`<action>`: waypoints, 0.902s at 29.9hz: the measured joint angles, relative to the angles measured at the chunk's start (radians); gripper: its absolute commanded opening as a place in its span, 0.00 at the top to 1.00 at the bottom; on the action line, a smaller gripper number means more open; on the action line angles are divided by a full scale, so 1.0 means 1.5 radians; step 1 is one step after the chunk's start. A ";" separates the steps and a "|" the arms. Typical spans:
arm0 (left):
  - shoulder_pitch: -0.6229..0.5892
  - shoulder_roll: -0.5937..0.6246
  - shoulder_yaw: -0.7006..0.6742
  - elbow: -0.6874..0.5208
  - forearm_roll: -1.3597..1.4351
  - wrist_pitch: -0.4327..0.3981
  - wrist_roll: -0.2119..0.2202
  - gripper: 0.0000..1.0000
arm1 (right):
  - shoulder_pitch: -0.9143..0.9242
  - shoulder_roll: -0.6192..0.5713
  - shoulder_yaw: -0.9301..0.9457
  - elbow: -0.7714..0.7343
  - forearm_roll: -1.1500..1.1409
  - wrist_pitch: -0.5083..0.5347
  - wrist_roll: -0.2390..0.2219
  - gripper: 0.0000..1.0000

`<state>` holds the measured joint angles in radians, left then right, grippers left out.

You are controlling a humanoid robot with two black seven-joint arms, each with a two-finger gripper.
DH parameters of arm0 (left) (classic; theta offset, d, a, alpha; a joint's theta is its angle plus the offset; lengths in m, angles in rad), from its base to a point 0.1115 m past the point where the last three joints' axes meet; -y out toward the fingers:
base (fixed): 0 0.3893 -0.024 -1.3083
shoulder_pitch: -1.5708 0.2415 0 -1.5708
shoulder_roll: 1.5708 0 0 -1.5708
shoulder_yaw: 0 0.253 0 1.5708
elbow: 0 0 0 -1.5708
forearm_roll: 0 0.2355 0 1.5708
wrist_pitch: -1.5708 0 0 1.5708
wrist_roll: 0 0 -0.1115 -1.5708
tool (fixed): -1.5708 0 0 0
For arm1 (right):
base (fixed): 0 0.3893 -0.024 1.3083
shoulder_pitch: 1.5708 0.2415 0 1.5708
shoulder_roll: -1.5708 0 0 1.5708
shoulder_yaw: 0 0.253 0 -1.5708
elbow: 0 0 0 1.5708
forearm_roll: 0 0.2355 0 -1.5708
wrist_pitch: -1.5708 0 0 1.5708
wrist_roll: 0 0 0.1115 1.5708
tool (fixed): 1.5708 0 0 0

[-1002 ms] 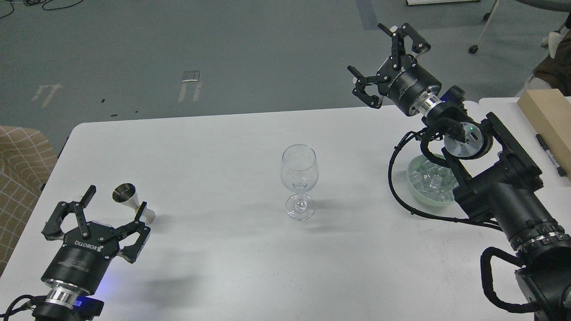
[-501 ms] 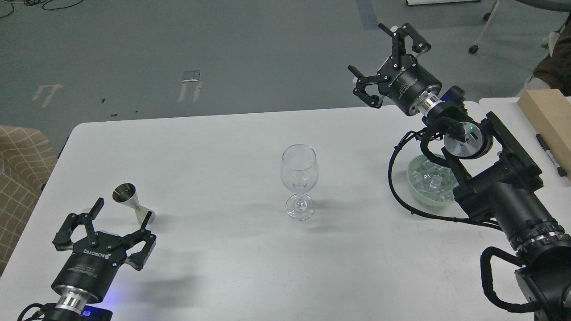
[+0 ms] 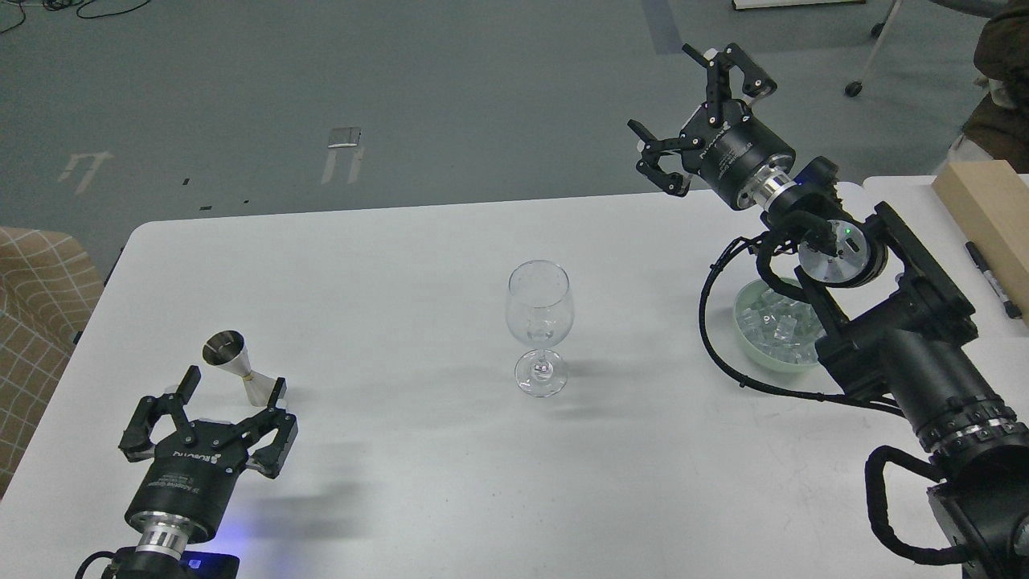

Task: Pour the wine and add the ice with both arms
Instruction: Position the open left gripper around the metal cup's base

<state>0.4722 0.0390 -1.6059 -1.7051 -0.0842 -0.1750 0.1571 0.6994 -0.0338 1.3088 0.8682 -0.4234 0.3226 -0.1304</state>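
White table (image 3: 402,257) across mid-frame: lower left, left gripper (image 3: 211,408) with fingers apart just below a steel jigger (image 3: 239,368); centre, upright wine glass (image 3: 539,326); right, pale green bowl (image 3: 752,342) holding the ice (image 3: 772,323); upper right, right gripper (image 3: 693,112) raised, fingers spread, empty.

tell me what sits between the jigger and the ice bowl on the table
In the head view, only the empty wine glass stands between the jigger and the ice bowl; the rest is bare white table.

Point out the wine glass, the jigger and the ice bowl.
wine glass (image 3: 539,310), head view, on its bowl.
jigger (image 3: 238,368), head view, on its narrow waist.
ice bowl (image 3: 749,342), head view, on its green near-left wall.
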 measured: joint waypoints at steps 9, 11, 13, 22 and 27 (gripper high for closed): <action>0.009 -0.026 -0.001 0.018 -0.002 -0.004 0.001 0.02 | 0.001 0.005 0.001 -0.001 0.000 -0.001 0.000 0.00; 0.009 -0.026 0.000 0.026 -0.003 -0.004 0.002 0.02 | 0.001 0.005 0.001 -0.001 0.000 -0.001 0.000 0.00; 0.006 -0.026 0.000 0.032 -0.006 -0.003 0.004 0.02 | 0.001 0.005 0.001 -0.001 0.000 -0.001 0.000 0.00; -0.029 -0.026 0.001 0.043 -0.013 0.017 0.007 0.02 | -0.001 0.006 0.001 -0.001 0.000 -0.001 0.000 0.00; -0.041 -0.026 0.000 0.052 -0.015 0.046 0.008 0.02 | -0.001 0.006 0.001 -0.001 0.000 -0.002 0.000 0.00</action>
<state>0.4110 0.0000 -1.6063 -1.6264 -0.1060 -0.1058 0.1695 0.6982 -0.0248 1.3100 0.8666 -0.4233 0.3192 -0.1304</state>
